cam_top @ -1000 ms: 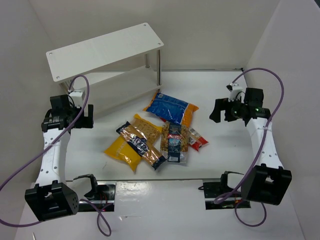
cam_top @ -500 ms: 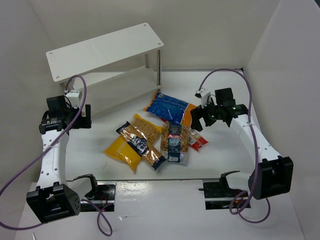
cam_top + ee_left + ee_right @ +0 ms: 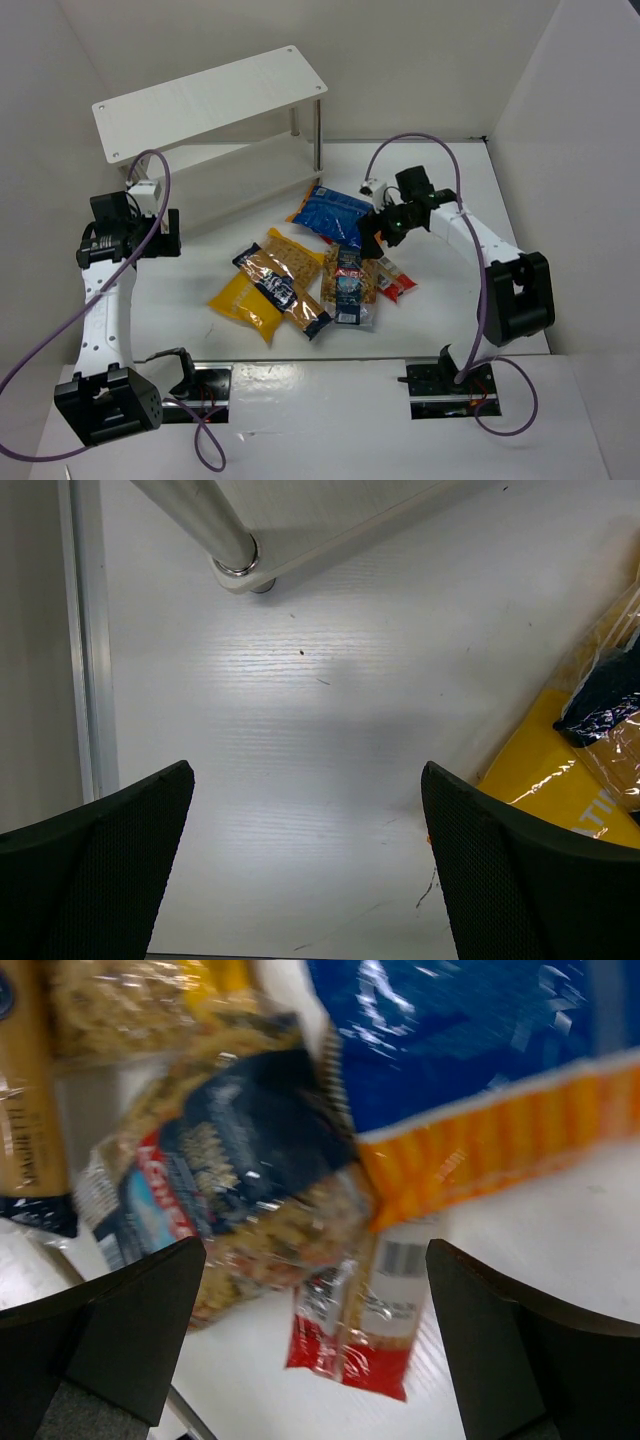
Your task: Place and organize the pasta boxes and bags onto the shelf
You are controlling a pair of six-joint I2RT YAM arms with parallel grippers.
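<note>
A white tabletop (image 3: pixel 430 320) is seen from above, with a robot arm on each side. The shelf (image 3: pixel 210 100), white with two tiers and thin metal legs, stands at the far left, with nothing visible on its top tier. All the pasta packets lie in a loose pile on the tabletop in the middle, near the shelf's right end but apart from it.

The blue bag (image 3: pixel 335 215) lies farthest back, its orange end toward the right. In front of it, a yellow bag (image 3: pixel 240 300) sits at the left. A clear bag (image 3: pixel 285 280) of tan pasta with a navy label lies across it. A second clear bag (image 3: pixel 350 285) lies to the right of the first, and a narrow red packet (image 3: pixel 395 280) pokes out from its right side.

The left gripper (image 3: pixel 165 232) hangs over bare tabletop, between the shelf and the pile. Its jaws are spread wide and hold nothing. Its wrist camera shows one shelf leg (image 3: pixel 200 515) ahead and the yellow bag's corner at the right.

The right gripper (image 3: pixel 375 240) hangs over the right side of the pile. Its jaws are also spread wide and empty. Its blurred wrist view shows the red packet between them, the blue bag beyond, and the second clear bag to the left.
</note>
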